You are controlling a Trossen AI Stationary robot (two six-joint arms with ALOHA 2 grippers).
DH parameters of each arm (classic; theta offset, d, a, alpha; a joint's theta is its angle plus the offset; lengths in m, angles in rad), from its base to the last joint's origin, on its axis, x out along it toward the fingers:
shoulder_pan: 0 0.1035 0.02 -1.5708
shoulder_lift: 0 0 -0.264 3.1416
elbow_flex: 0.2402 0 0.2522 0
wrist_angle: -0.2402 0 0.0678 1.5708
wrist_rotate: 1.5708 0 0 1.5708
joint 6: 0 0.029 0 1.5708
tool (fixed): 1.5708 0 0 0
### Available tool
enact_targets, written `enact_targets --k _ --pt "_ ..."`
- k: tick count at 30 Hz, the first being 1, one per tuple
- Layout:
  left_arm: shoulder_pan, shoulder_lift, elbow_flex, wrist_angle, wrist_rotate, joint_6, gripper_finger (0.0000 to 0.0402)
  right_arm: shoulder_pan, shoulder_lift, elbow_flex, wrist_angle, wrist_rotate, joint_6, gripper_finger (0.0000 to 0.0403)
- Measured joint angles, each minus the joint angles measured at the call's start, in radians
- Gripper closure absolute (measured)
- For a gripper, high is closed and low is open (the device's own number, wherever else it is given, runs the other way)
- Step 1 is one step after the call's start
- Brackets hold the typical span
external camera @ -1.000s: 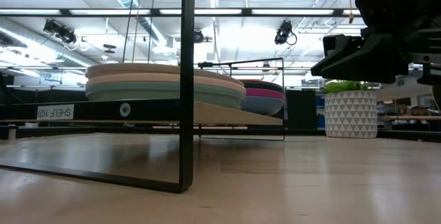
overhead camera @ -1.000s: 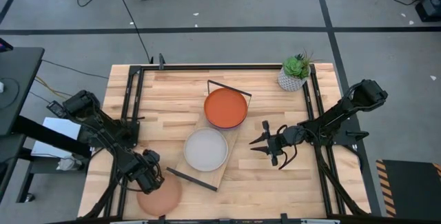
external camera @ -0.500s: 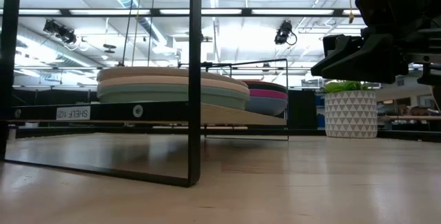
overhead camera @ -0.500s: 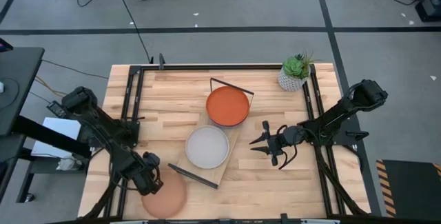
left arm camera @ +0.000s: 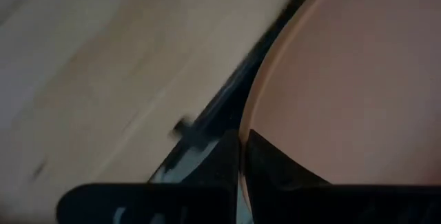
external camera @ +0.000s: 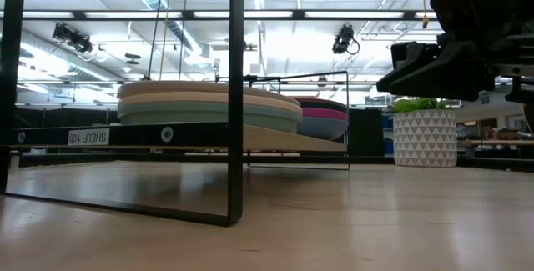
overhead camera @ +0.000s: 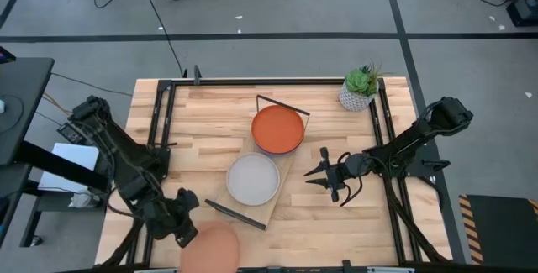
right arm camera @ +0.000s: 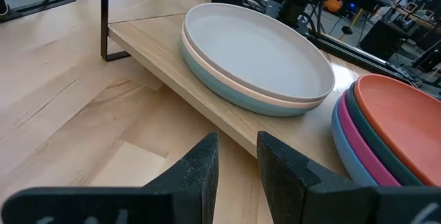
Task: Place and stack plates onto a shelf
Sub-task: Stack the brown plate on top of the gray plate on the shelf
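Note:
A peach plate (overhead camera: 217,248) sits at the table's near edge, left of centre, with my left gripper (overhead camera: 188,228) shut on its left rim. The plate fills the right part of the left wrist view (left arm camera: 344,79). The light-wood shelf (overhead camera: 290,160) lies slantwise mid-table and carries two stacks. A cream plate (overhead camera: 252,181) tops the near stack, over a pale and a light teal one (right arm camera: 227,89). An orange plate (overhead camera: 276,130) tops the far stack, over teal, pink and blue ones. My right gripper (overhead camera: 323,174) hovers open, right of the shelf. My left gripper pinches the peach plate's rim (left arm camera: 251,124) on the side toward the table's left, one finger (left arm camera: 224,158) on each face. The fingers reach in from the left, slanting toward the near edge. The plate's near part juts past the table's near edge; whether it is lifted clear I cannot tell.
A white patterned plant pot (overhead camera: 360,88) stands at the far right corner. The shelf's black wire frames rise at both ends; the near one (external camera: 236,96) stands close to the peach plate. Bare wood lies between the shelf and the right gripper.
My left gripper has carried the peach plate toward the table's right and near edge, keeping its hold. In the first half second the shelf slid slightly toward the right; it has since stayed still. My right arm has not moved.

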Motion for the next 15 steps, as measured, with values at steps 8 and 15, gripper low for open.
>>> enact_targets --k 8,15 --pt "0.064 -0.001 0.155 -0.029 -0.324 0.205 0.0387 0.0 0.0 0.0 0.0 0.0 -0.004 0.0296" --pt "0.229 -0.001 0.209 -0.025 -0.455 0.563 0.0375 0.0 0.0 0.0 0.008 0.0 -0.008 0.0296"
